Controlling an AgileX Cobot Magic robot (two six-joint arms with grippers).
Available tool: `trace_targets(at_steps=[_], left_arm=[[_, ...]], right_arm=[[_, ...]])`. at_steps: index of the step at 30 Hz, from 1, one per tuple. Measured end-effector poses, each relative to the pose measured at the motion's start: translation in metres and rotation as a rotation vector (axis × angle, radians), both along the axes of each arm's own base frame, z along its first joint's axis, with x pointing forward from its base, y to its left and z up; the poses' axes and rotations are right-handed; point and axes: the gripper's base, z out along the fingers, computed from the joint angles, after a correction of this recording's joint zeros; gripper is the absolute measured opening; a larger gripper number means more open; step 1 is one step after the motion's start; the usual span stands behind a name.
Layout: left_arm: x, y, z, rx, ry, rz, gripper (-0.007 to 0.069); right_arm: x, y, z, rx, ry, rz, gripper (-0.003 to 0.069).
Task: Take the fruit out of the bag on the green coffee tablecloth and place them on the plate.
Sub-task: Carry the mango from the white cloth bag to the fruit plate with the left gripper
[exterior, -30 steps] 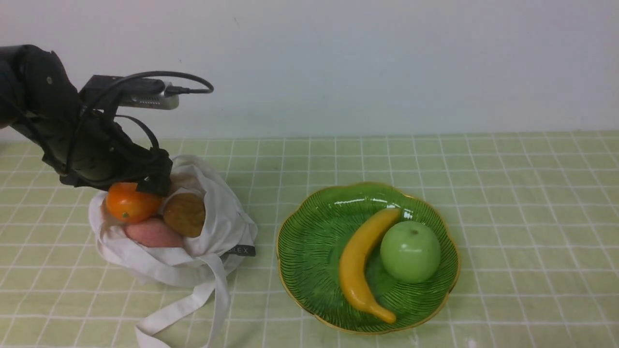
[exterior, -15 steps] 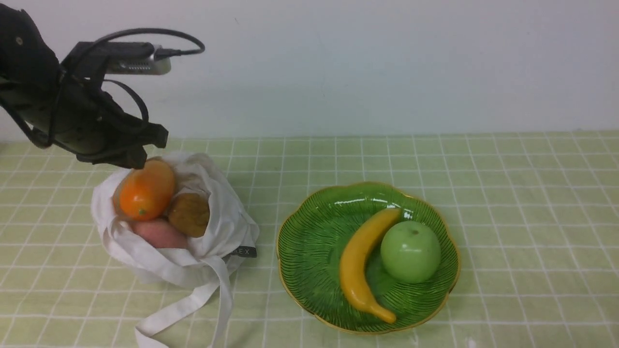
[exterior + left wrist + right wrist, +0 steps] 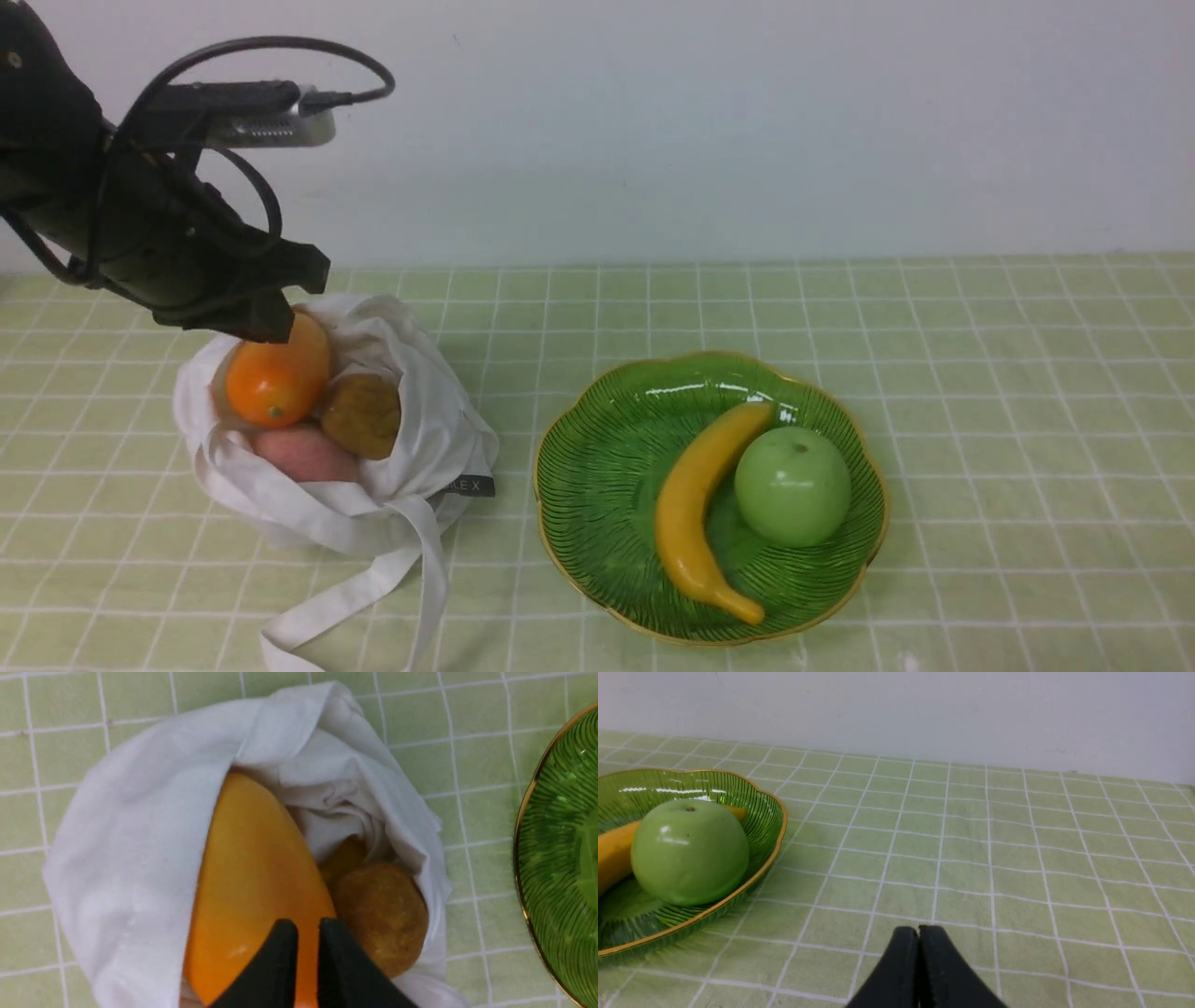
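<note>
The white bag (image 3: 425, 439) lies open on the green tablecloth (image 3: 980, 373), left of the green plate (image 3: 597, 411). In it lie the orange-yellow mango (image 3: 275, 378), the brown kiwi (image 3: 362, 415) and the pink peach (image 3: 303, 455). My left gripper (image 3: 271, 322) hangs just over the mango's top end. In the left wrist view its tips (image 3: 308, 926) stand almost together over the mango (image 3: 252, 882), beside the kiwi (image 3: 380, 914), gripping nothing. My right gripper (image 3: 919, 933) is shut and empty above bare cloth, right of the plate (image 3: 766, 807).
A yellow banana (image 3: 695, 495) and a green apple (image 3: 792, 485) lie on the plate. The bag's strap (image 3: 373, 583) trails toward the front edge. A white wall stands behind the table.
My left gripper rose from the bag's mouth. The mango tipped up higher in the bag, then settled slightly. The right arm's side shows no change.
</note>
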Motion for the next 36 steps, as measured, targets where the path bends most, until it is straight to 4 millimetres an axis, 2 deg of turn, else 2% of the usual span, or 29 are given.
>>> trace_targets(at_steps=[4,6,9,12,15,28,32,36], left_arm=[[0.005,0.002,-0.010,0.031,0.020,-0.006,0.0293],[0.006,0.003,-0.011,0.044,0.023,-0.009,0.0337],[0.009,0.005,-0.019,0.073,0.044,-0.013,0.0472],[0.011,0.005,-0.024,0.069,0.059,-0.012,0.0507],[0.016,0.003,-0.030,0.057,0.064,-0.010,0.0521],[0.029,0.006,-0.037,0.093,-0.006,0.001,0.0521],[0.031,0.006,-0.039,0.090,0.000,0.001,0.0483],[0.031,0.006,-0.039,0.088,0.009,0.001,0.0482]], right_arm=[[0.000,0.000,0.000,0.001,0.000,0.000,-0.0012],[0.000,0.000,0.000,0.001,0.000,0.000,-0.0012],[0.000,0.000,0.000,0.001,0.000,0.000,-0.0012],[0.000,0.000,0.000,0.001,0.000,0.000,-0.0012],[0.000,0.000,0.000,0.001,0.000,0.000,-0.0012],[0.000,0.000,0.000,0.002,0.000,0.000,-0.0012],[0.000,0.000,0.000,0.002,0.000,0.000,-0.0012],[0.000,0.000,0.000,0.002,0.000,0.000,-0.0012]])
